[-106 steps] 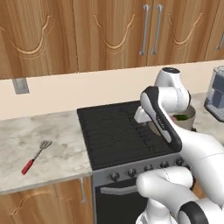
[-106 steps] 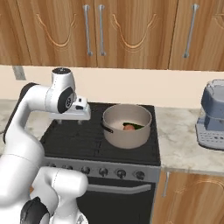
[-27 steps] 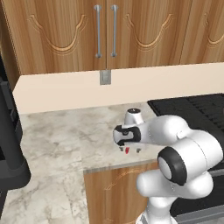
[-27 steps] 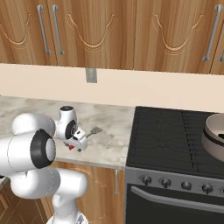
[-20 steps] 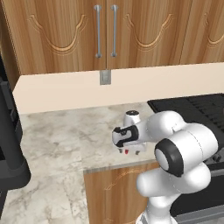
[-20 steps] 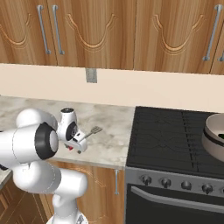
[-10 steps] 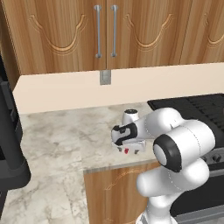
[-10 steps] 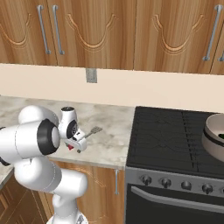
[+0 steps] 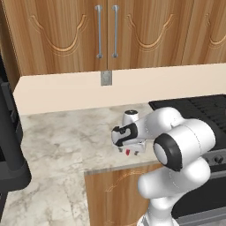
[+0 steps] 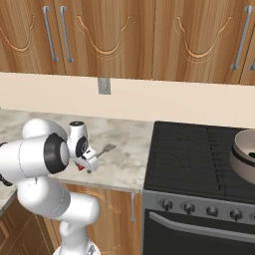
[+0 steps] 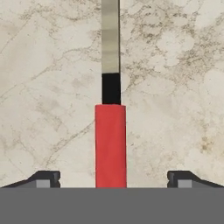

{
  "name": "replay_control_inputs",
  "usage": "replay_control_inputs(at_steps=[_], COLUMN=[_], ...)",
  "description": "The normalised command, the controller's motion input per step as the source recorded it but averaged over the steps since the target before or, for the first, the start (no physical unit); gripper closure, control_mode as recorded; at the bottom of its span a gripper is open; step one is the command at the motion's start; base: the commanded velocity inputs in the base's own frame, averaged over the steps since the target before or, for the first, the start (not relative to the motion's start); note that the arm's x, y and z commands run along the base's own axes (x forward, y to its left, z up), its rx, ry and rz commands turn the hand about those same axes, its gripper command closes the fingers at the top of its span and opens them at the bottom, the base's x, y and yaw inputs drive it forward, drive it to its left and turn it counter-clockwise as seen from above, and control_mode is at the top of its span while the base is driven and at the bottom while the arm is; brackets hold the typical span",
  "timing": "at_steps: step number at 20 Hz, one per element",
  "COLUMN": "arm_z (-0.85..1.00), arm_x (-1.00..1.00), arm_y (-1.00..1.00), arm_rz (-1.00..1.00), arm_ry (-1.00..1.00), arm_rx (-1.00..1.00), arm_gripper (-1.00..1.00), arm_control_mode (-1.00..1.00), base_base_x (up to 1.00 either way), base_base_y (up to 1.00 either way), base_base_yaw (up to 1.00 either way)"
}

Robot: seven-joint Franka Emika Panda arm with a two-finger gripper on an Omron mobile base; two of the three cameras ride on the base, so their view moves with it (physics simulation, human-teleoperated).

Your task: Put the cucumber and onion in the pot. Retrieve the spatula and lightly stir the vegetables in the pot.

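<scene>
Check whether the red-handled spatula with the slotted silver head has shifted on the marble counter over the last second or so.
No. The spatula lies the same way, head toward the black stove, between the open gripper fingers.

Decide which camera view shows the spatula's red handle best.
The hand view: the spatula handle runs up the middle between the open fingers. The right base view shows mostly its silvery head; the left base view shows just a red bit under the hand.
</scene>
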Motion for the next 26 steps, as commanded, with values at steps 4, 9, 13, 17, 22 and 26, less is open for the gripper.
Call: replay_control_inputs(at_steps=[4, 9, 13, 17, 22, 26], arm_z=[0.0, -0.01, -0.02, 0.0, 0.0, 0.0], arm_x=[0.0, 0.02, 0.23, 0.07, 0.0, 0.0], arm_y=[0.0, 0.0, 0.0, 0.0, 0.0, 0.0], arm_rz=[-0.02, 0.0, 0.0, 0.0, 0.0, 0.0], arm_ry=[0.0, -0.01, -0.11, -0.03, 0.0, 0.0], arm_rx=[0.0, 0.0, 0.0, 0.0, 0.0, 0.0], arm_gripper=[-1.0, -1.0, -1.0, -1.0, 1.0, 1.0], arm_control_mode=[-1.0, -1.0, -1.0, -1.0, -1.0, -1.0], base_base_x=[0.0, 0.0, 0.0, 0.0, 0.0, 0.0], base_base_y=[0.0, 0.0, 0.0, 0.0, 0.0, 0.0], base_base_yaw=[0.0, 0.0, 0.0, 0.0, 0.0, 0.0])
